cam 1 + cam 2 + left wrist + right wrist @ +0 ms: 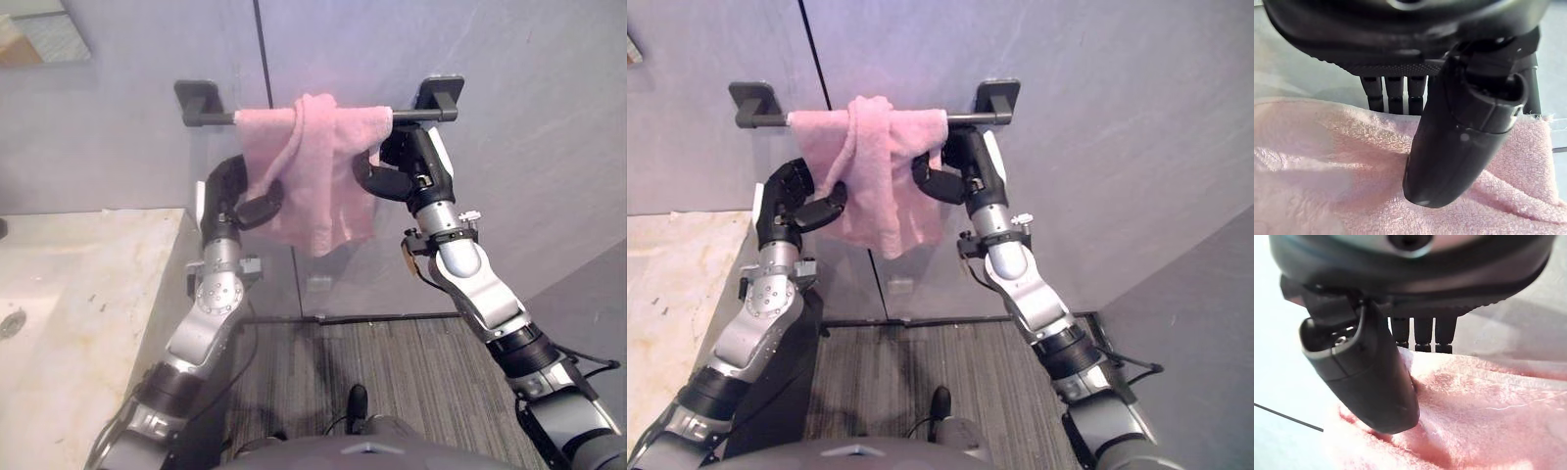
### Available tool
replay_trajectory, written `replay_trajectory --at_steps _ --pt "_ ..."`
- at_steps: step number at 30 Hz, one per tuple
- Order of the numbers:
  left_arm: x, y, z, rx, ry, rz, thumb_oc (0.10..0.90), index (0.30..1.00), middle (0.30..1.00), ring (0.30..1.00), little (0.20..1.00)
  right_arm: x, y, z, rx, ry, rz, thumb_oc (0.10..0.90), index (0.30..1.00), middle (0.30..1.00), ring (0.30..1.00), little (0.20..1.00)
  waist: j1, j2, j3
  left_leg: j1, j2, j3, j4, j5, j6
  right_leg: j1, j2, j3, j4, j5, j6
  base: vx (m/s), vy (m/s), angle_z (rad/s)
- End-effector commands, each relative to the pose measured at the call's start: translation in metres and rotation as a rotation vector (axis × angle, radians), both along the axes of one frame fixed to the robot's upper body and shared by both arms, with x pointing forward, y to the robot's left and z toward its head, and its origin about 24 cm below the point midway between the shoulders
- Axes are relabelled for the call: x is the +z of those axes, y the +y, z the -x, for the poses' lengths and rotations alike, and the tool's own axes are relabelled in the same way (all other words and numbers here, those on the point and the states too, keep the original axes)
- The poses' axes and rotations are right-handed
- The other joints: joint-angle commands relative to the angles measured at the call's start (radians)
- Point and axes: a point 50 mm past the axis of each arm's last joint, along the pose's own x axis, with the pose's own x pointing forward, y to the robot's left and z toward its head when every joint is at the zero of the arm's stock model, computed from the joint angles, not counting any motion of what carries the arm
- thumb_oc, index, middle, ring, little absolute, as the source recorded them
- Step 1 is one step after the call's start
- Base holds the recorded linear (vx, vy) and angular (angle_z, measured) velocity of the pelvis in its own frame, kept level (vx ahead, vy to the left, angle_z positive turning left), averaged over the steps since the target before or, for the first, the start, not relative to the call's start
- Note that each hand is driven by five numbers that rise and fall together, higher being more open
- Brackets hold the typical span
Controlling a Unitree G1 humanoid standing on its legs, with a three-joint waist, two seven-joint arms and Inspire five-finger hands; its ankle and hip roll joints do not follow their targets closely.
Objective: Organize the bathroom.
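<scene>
one pink towel (312,166), one towel bar (211,118)

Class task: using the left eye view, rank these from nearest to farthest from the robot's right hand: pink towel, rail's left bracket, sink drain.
1. pink towel, pinched in the right hand.
2. left bracket, at the rail's far end.
3. sink drain, far left on the counter.

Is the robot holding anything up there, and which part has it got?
Yes, the pink towel draped over the black bar: the left hand pinches its left edge and the right hand its right edge.
</scene>
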Motion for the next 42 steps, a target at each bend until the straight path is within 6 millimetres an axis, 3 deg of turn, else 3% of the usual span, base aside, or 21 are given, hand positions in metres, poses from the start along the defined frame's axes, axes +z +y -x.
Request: replay_trajectory --at_steps 1,2,3,9,28,42 --pt "0.048 0.005 -0.01 0.006 -0.274 0.03 0.648 0.672 0.672 0.672 0.672 0.028 -0.003 0.014 0.03 -0.192 -0.1 0.4 0.3 0.3 0.3 0.3 -0.021 -0.024 -0.081 -0.054 -0.03 -0.056 0.008 0.001 0.035 0.14 -0.021 -0.018 0.004 -0.163 0.084 0.0 0.0 0.0" --pt "0.047 0.006 -0.009 0.008 -0.274 0.034 0.703 0.754 0.754 0.754 0.754 0.024 -0.004 0.015 0.029 -0.178 -0.101 0.4 0.3 0.3 0.3 0.3 -0.023 -0.023 -0.08 -0.054 -0.03 -0.054 0.008 0.001 0.036 0.14 -0.021 -0.017 0.004 -0.163 0.084 0.0 0.0 0.0" --pt "0.046 0.008 -0.008 0.014 -0.277 0.041 0.8 0.9 0.9 0.9 0.9 0.018 -0.007 0.017 0.027 -0.157 -0.1 0.4 0.3 0.3 0.3 0.3 -0.027 -0.023 -0.079 -0.053 -0.03 -0.051 0.008 0.001 0.037 0.138 -0.021 -0.015 0.004 -0.162 0.085 0.0 0.0 0.0" --pt "0.045 0.015 -0.001 0.034 -0.285 0.044 0.8 0.9 0.9 0.9 0.9 -0.008 -0.02 0.025 -0.024 -0.072 -0.109 0.4 0.3 0.3 0.3 0.3 -0.037 -0.021 -0.072 -0.051 -0.031 -0.041 0.007 0.0 0.042 0.135 -0.022 -0.011 0.007 -0.161 0.088 0.0 0.0 0.0" --pt "0.039 0.032 0.009 0.119 -0.288 0.08 0.8 0.9 0.9 0.9 0.9 -0.045 -0.043 0.042 -0.2 0.037 -0.184 0.4 0.3 0.3 0.3 0.3 -0.062 -0.014 -0.064 -0.042 -0.035 -0.02 0.005 -0.003 0.054 0.127 -0.02 0.001 0.024 -0.166 0.091 0.01 0.002 0.0" --pt "0.047 0.035 0.011 0.119 -0.347 0.084 0.8 0.9 0.9 0.9 0.9 -0.055 -0.054 0.046 -0.29 0.064 -0.173 0.4 0.3 0.3 0.3 0.3 -0.072 -0.011 -0.064 -0.04 -0.039 -0.013 0.008 -0.006 0.058 0.123 -0.019 0.009 0.033 -0.17 0.092 0.0 0.001 0.0"
